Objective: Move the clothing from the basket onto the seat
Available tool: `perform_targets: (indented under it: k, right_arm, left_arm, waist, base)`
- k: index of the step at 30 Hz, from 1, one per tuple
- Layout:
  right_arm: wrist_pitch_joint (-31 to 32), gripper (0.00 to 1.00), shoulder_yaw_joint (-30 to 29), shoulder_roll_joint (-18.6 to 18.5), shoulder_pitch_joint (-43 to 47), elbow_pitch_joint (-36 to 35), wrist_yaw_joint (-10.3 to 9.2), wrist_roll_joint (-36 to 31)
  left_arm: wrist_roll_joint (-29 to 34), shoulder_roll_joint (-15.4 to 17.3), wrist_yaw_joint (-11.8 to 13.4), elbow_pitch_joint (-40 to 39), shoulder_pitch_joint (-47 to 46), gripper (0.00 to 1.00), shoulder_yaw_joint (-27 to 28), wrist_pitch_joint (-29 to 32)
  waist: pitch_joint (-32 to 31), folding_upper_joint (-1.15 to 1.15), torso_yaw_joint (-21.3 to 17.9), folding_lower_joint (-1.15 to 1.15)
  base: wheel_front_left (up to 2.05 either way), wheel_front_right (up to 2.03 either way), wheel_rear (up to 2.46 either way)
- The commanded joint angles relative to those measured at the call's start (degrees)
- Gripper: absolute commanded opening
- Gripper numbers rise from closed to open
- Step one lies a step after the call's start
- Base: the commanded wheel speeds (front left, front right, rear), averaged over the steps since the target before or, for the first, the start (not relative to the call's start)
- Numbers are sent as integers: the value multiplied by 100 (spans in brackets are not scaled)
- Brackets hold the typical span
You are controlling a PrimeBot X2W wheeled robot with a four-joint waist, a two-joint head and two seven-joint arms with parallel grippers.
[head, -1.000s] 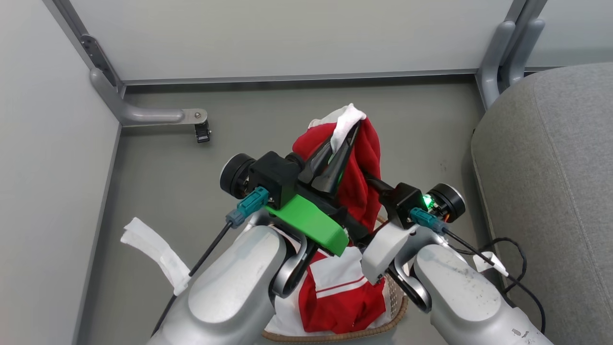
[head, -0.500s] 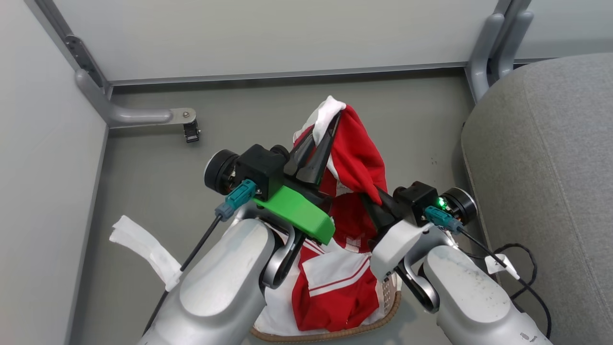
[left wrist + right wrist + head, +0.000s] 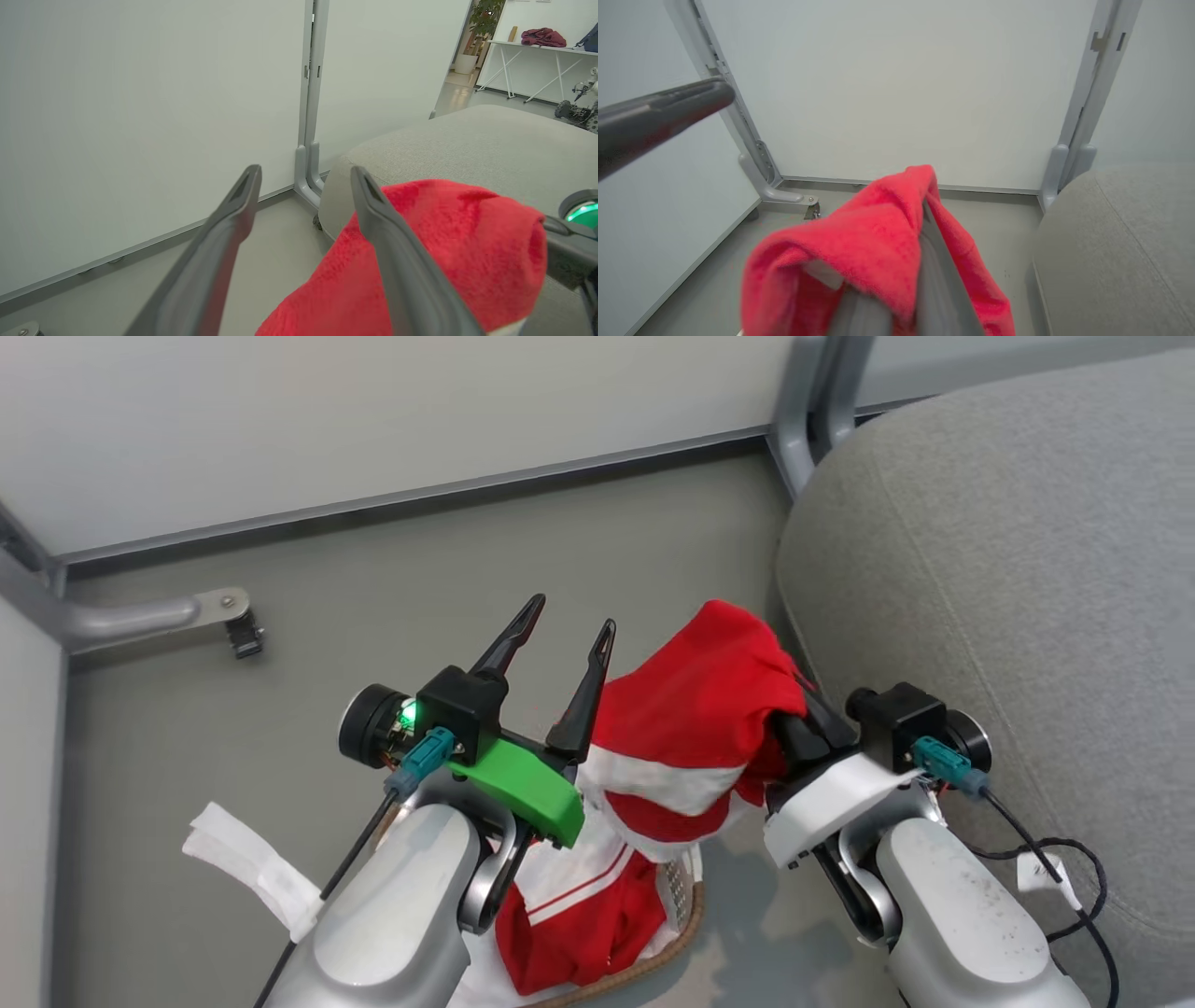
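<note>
Left gripper (image 3: pixel 571 616) is up over the smooth grey floor (image 3: pixel 373 579). Its two long dark fingers are spread wide with nothing between them and open air all round the tips.

Right gripper (image 3: pixel 927 214) has its fingers pressed together, clamped on a soft bright red garment (image 3: pixel 695 709) with white trim. The fabric drapes over those fingers and hangs down, and its white hem dangles just above the oval white perforated plastic basket (image 3: pixel 680 887) with the brown woven rim. From the left wrist, that cloth bulges right beside one left finger (image 3: pixel 397 261); whether they touch, I can't tell.

A second red garment (image 3: pixel 579 915) with white stripes lies in the basket, low between the two pale forearms.

The large grey woven-fabric seat (image 3: pixel 1008 569) sits to the right, and its rounded edge is close by the held cloth. Its top is broad and flat.

Bare floor runs ahead to the pale wall panel (image 3: pixel 373 420). A white fabric strip (image 3: pixel 247 863) is attached at the left forearm. A black cable (image 3: pixel 1074 859) loops against the seat's near edge.
</note>
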Motion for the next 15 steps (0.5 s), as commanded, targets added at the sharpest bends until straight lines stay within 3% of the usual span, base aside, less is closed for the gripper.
perform_targets:
  k: [1,10,15]
  right_arm:
    - [-13,0,-71,-21,118,-67,-6,38]
    - [-13,0,-533,-19,491,-205,-6,7]
    - [-13,0,-788,-18,718,-264,-6,-150]
  left_arm:
    - [99,60,-40,26,116,100,46,4]
    - [560,56,-228,-232,581,100,304,4]
    - [657,-25,-314,-328,803,100,376,4]
  waist:
    - [117,0,-674,0]
    - [105,0,-1837,0]
    - [90,0,-2272,0]
  base:
    - [0,0,0]
    - [0,0,0]
    - [0,0,0]
